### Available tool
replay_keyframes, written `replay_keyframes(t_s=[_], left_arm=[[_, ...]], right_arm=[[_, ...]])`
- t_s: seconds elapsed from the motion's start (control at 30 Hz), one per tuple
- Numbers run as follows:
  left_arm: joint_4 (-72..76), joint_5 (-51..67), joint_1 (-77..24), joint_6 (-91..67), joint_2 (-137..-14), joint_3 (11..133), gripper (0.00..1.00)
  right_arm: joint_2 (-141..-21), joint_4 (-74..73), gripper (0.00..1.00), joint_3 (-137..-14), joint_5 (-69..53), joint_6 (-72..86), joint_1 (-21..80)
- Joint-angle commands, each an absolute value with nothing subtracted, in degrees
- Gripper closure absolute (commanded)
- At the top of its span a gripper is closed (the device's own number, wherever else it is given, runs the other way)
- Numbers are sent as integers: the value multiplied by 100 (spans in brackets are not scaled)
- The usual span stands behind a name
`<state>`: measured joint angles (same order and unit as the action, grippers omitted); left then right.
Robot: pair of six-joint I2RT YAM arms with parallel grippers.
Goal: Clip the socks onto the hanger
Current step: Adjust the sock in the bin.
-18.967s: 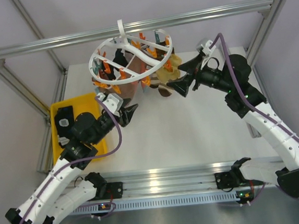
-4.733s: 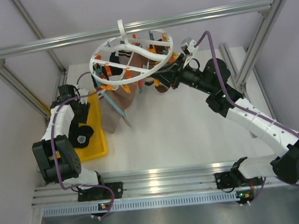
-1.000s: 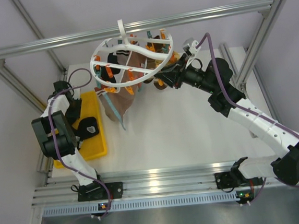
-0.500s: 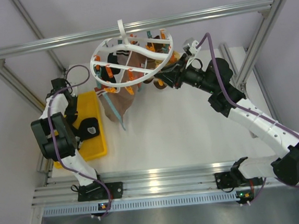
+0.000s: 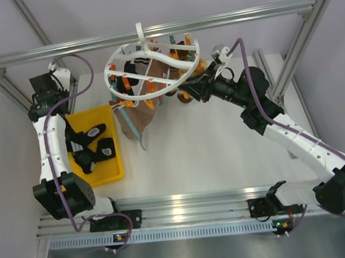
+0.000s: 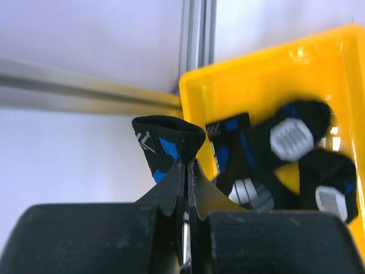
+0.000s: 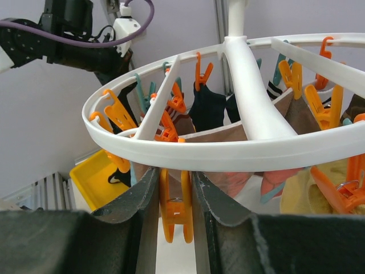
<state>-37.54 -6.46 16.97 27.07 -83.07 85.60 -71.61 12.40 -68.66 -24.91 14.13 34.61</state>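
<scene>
Here, the left pincer is pressed flat shut, its jaws meeting on the cuff of a dark sock with blue and white marks. The cuff stands just above the fingertips at the centre of the left wrist view. Behind it, in the upper right of that view, sits the yellow tray, with other dark socks bearing white patches lying inside. Whether the pinched sock hangs free or trails down into the tray I cannot tell. In the top view the tray lies at the left of the counter, and the left arm rears above it toward the upper left corner.

The hanger is in the upper middle of the top view, its hook up at the frame rail and its white rings tilted. The right pincer reaches in at the ring's right side. In the right wrist view its jaws stand only narrowly apart, one on each side of an orange clip that hangs under the white ring at bottom centre, and they close against it. A brown sock with light-blue edging hangs from clips at the hanger's lower left, just right of the tray. More dark and brown socks hang within the rings.
</scene>
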Motion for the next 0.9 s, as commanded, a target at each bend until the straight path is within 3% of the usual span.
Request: replay_keyframes(t_s=[0.0, 0.13, 0.43, 0.67, 0.87], left_arm=[[-4085, -388, 1696, 2813, -7894, 9043, 100], [-4561, 287, 1696, 2988, -7551, 9194, 100], [-4992, 1238, 1696, 4033, -7058, 7226, 100], [-4598, 1442, 1705, 4316, -7391, 6224, 100], [-3911, 1143, 1688, 3675, -8297, 6372, 100]], right_arm=[[-6987, 1178, 100, -7049, -2566, 1398, 3384], [-6935, 1143, 100, -7040, -2566, 1380, 3393], [-6934, 1142, 100, -7005, -2575, 1389, 3392], [-6961, 1142, 100, -6979, -2566, 1397, 3393], [-7040, 1143, 100, -7031, -2575, 1424, 3393]])
